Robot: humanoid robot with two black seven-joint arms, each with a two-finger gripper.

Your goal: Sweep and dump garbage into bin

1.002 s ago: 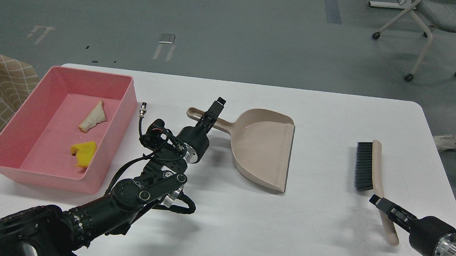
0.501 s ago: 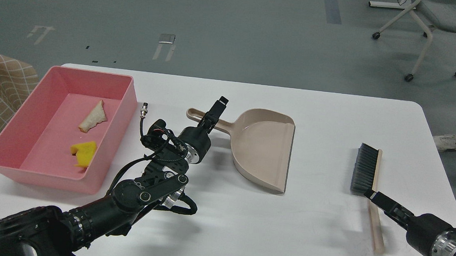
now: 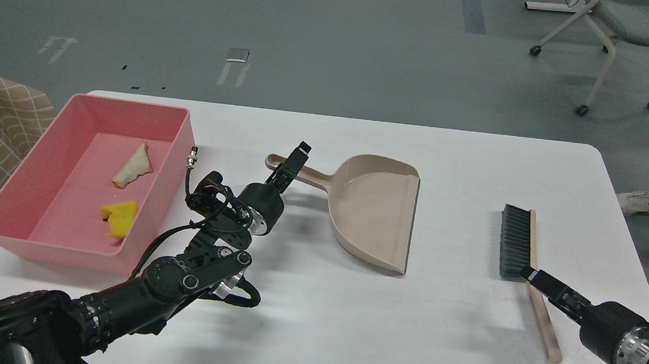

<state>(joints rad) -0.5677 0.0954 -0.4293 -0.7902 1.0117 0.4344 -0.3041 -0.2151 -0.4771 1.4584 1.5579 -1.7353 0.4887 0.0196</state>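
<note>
On the white tabletop (image 3: 303,329): both garbage pieces lie inside the pink bin (image 3: 10,188).

The bread slice (image 3: 133,166) rests toward the bin's far side and the yellow block (image 3: 117,216) nearer to me, the two apart. My left end effector (image 3: 290,163) sits over the handle of the beige dustpan (image 3: 376,211); I cannot tell whether its fingers are parted or touching the handle. My right end effector (image 3: 545,286) lies along the handle of the brush (image 3: 517,241), just below the dark bristles; its opening and grip cannot be determined. Dustpan and brush are well apart, both flat on the tabletop.
</note>
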